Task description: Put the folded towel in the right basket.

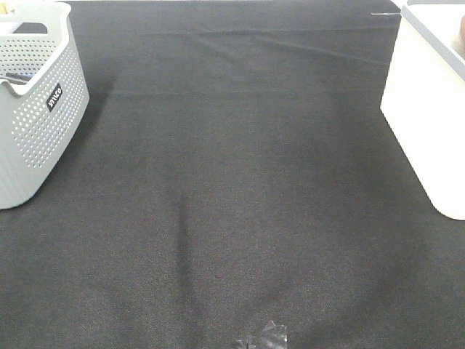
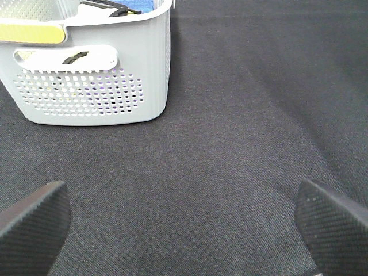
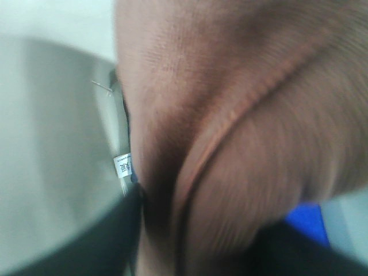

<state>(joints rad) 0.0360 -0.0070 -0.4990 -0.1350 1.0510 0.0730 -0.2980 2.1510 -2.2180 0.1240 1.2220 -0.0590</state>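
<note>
- Left tool (image 2: 183, 210) gapes wide, empty, over the bench (image 1: 240, 182); a grey basket (image 2: 115, 103) stands beyond.
- Right tool (image 3: 195, 247), blurred and mostly hidden, pinches the brown towel (image 3: 241, 115), which fills its view.
- Behind it, the white basket (image 3: 52, 144), cut off at the edge.

Black-clothed table (image 1: 240, 189) with grey perforated basket (image 1: 36, 109) left, white basket (image 1: 429, 109) right.

The left basket (image 1: 36, 109) is set at the desk's (image 1: 240, 189) far-left corner and the right basket (image 1: 429, 109) at its far-right edge, well apart, with bare desk between them. Items are held inside the left basket. The left pincer (image 2: 184, 230) is placed before that basket. The towel (image 3: 241, 144) is seen beside a curved wall; whether it lies in a basket cannot be told.
</note>
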